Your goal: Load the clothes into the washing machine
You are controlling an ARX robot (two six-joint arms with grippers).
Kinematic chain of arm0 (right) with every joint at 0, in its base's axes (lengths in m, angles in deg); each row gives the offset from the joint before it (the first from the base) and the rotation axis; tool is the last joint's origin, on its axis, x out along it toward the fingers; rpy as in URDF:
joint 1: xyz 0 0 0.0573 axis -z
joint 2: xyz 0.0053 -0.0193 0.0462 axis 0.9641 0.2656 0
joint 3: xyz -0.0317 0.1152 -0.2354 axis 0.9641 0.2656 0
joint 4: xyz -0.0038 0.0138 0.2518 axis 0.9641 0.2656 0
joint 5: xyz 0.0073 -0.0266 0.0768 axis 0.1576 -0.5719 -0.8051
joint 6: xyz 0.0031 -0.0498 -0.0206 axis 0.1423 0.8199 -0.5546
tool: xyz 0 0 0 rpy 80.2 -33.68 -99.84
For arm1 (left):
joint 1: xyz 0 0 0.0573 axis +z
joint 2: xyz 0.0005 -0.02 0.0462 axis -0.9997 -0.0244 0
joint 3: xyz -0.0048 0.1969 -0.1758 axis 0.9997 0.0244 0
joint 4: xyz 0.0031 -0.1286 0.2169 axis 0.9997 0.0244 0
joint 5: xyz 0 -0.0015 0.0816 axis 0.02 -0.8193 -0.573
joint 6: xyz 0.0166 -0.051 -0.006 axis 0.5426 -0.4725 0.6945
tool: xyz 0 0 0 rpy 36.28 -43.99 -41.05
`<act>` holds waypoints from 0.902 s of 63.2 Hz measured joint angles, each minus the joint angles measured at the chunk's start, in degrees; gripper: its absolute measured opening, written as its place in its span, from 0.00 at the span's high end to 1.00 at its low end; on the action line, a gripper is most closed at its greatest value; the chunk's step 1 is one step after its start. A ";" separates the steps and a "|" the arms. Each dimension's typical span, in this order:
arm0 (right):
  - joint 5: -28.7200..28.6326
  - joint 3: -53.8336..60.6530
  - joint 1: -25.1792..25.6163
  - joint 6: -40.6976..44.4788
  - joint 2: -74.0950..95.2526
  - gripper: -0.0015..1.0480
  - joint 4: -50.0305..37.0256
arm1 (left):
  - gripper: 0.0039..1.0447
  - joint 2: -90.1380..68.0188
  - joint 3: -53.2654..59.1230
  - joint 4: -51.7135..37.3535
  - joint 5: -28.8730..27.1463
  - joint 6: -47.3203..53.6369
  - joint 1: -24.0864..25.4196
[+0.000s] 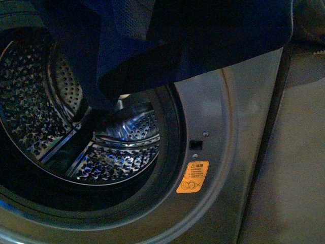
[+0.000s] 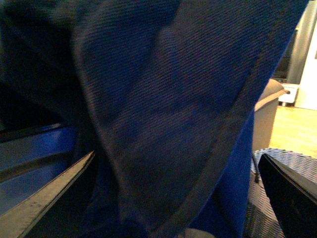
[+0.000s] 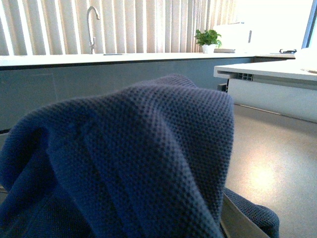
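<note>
Left gripper (image 2: 176, 156) jaws stand spread with the navy garment (image 1: 203, 40) draped between them; our right gripper is buried under cloth, so we cannot tell its grip. We see the garment hanging across the top of the washing machine (image 1: 238, 127) opening, so we should carry it deep into the drum (image 1: 117, 152) before releasing. We count one garment, one washing machine.

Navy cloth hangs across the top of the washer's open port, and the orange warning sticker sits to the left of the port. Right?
Not quite. The front view shows the orange warning sticker to the right of the port, on the front panel of the washing machine. The rest stands: the navy cloth hangs across the top of the open port.
</note>
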 joint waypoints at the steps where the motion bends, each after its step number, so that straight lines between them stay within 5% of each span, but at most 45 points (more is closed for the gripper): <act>1: 0.00 0.00 0.00 0.00 0.00 0.91 0.00 | 0.06 -0.39 -0.59 1.01 -0.61 0.61 -1.27; 24: 0.02 0.00 0.00 0.02 0.00 0.91 0.00 | 0.06 -9.14 -6.80 8.07 -14.32 9.77 -18.62; 57: 0.11 0.00 0.02 0.02 0.00 0.91 0.00 | 0.06 -16.06 -12.07 6.23 -26.21 10.14 -32.68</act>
